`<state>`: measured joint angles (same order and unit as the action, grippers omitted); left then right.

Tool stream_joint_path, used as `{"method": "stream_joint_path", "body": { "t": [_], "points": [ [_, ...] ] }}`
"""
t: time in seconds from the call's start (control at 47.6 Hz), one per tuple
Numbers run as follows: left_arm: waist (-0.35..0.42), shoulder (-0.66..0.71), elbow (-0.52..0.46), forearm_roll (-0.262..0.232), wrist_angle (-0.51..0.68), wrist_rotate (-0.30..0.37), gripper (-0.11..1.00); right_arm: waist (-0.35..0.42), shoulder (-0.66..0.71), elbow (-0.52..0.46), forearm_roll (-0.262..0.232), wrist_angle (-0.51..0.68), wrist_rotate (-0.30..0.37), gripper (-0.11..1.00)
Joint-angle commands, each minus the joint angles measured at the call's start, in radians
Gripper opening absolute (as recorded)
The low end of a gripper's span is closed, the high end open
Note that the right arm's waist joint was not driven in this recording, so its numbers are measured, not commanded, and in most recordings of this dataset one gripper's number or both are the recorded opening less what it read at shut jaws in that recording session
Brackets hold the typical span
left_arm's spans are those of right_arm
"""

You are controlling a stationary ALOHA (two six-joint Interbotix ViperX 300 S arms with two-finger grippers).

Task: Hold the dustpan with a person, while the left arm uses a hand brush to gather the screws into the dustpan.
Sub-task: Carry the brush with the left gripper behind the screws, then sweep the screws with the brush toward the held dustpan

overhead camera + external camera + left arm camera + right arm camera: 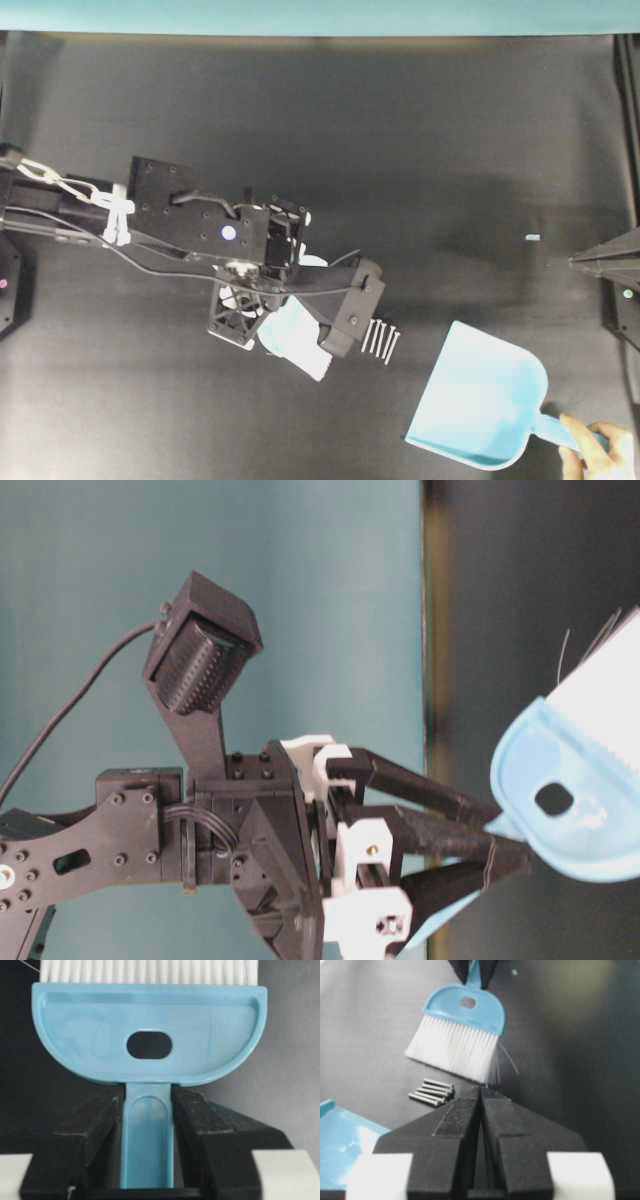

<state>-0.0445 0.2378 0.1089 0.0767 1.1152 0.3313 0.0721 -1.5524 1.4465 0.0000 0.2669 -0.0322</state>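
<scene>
- While the left gripper [148, 1125] pinches the brush [150, 1035] by its slim handle, fingers [95, 1130] pressed on both sides, the bristles point away from the wrist cam.
- Count: 1 brush, 1 dustpan [480, 405], 4 screws [381, 340] lying parallel in a tight row, 1 hand [598, 455], 2 arms.
- Screws lie on the black table [400, 150], just right of the left arm [200, 225] in the overhead view, betw. brush and dustpan; they don't touch the pan.
- Right wrist cam: brush bristles [452, 1055] rest on or just above the table, close behind the screws [431, 1092]; contact w/ screws can't be told. A few stray bristles stick out at one end.
- Dustpan sits at lower right of the overhead view, open mouth toward the screws, handle toward the corner.
- Hand grips the dustpan handle at the frame's corner; only fingers show, curled round the handle.
- Left arm reaches in from the left edge, wrist bent down toward the table, gripper over the brush.
- Right gripper [480, 1095] has fingers pressed together, holding nothing; it sits at the right edge of the overhead view, well apart from the dustpan, pointing toward the middle.
- Small light speck [532, 238] lies on the table near the right gripper.
</scene>
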Motion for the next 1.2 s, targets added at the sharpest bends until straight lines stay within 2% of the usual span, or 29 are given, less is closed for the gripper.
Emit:
{"method": "stream_joint_path", "body": {
  "t": [0.0,0.252,0.462,0.736,0.967,1.177],
  "points": [
    [-0.003,0.006,-0.011,0.0,-0.031,-0.002,0.31,0.0,0.005,-0.006,0.0,-0.009,0.002,0.0],
    [-0.011,0.063,-0.031,-0.005,-0.078,-0.003,0.31,0.0,0.005,-0.006,0.0,-0.009,0.003,0.0],
    [-0.025,0.12,-0.086,-0.005,-0.15,-0.005,0.3,0.0,0.005,-0.006,0.0,-0.011,0.002,0.0],
    [-0.054,0.195,-0.204,-0.006,-0.252,0.006,0.31,0.0,0.003,-0.006,0.002,-0.011,0.002,0.0],
    [-0.077,0.25,-0.305,-0.006,-0.258,0.012,0.3,0.0,0.003,-0.006,0.002,-0.009,0.002,0.0],
    [-0.094,0.281,-0.383,-0.006,-0.259,0.057,0.31,0.0,0.003,-0.006,0.002,-0.011,0.002,0.0]
  ]
}}
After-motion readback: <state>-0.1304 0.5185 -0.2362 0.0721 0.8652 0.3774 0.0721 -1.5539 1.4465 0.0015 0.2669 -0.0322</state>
